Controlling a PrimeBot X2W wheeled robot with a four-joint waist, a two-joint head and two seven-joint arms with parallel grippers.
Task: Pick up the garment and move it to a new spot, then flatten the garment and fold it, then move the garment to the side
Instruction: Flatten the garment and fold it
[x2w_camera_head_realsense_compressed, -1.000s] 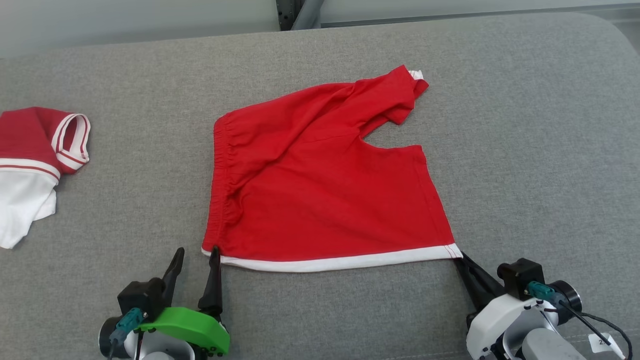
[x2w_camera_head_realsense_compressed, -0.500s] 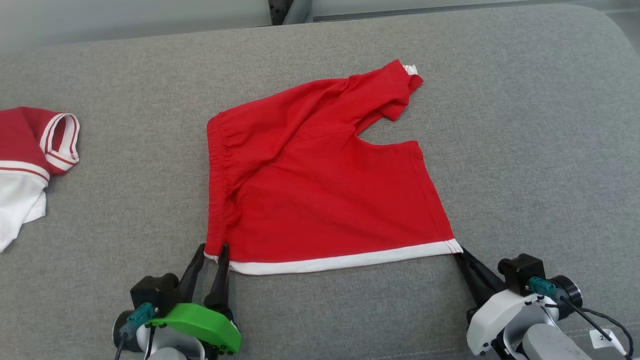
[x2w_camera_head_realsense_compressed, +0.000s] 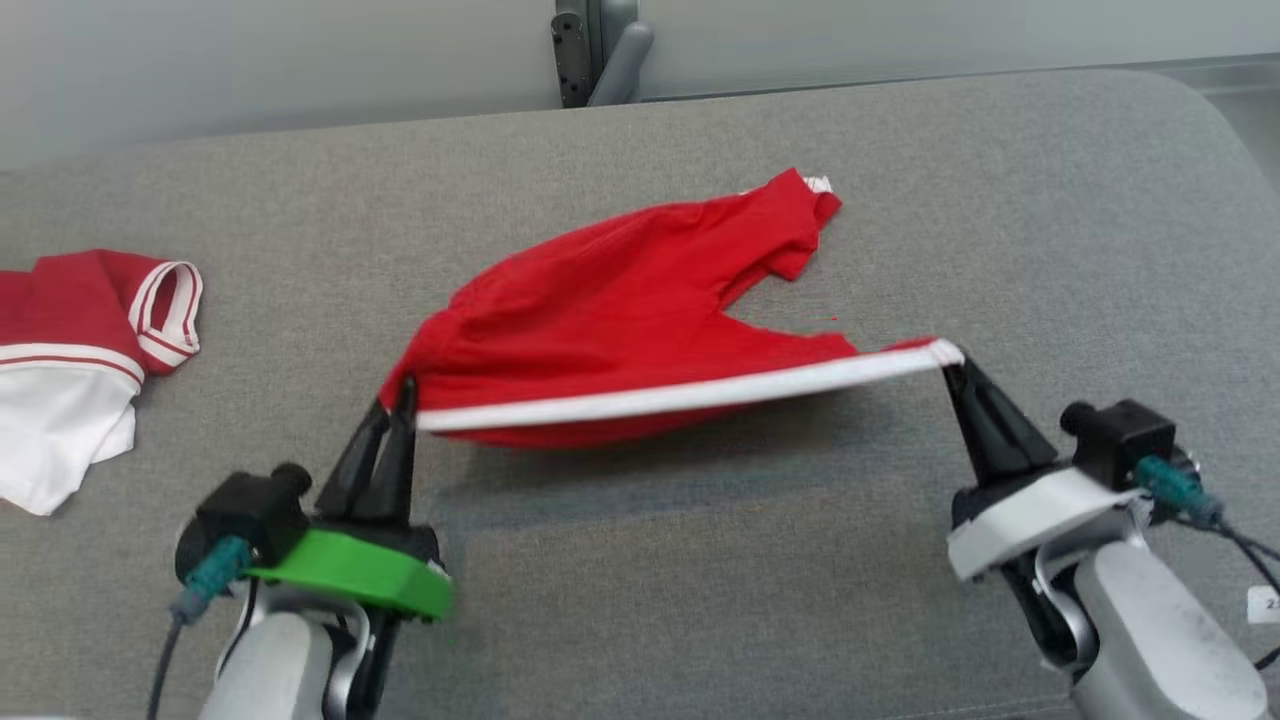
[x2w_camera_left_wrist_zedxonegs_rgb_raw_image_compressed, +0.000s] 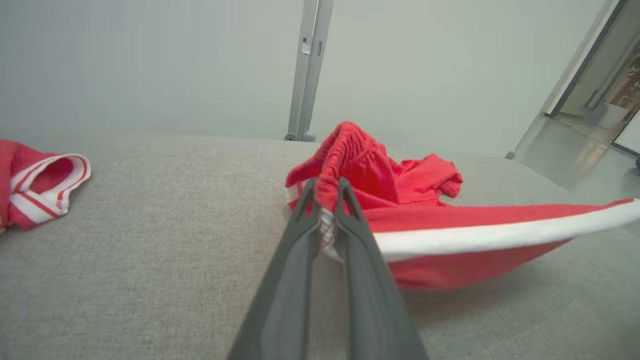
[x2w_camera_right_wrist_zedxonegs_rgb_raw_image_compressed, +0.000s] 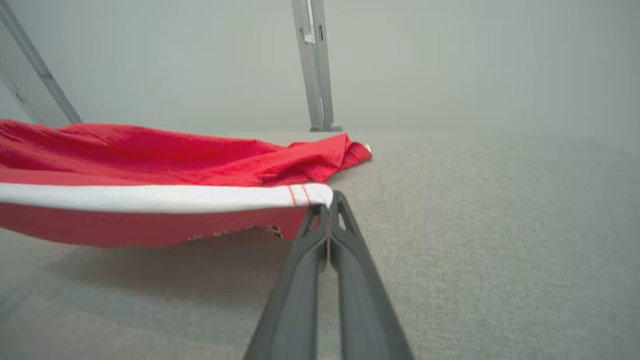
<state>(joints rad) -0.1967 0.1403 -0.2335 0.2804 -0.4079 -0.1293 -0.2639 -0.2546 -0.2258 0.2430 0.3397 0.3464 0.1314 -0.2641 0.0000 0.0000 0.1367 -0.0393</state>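
Nearest us, we are pinching the red garment at both ends of its white hem. Our left gripper is clamping the corner by the gathered waistband, and our right gripper is squeezing the opposite corner, fingers pressed together. We are holding those corners apart and raised, so the hem is stretching taut above the grey padded surface, likely so the cloth lifts evenly for carrying. Beyond, the garment's body is trailing on the padding, far leg crumpled. A red-and-white garment is lying well apart on our left; a metal post is standing behind.
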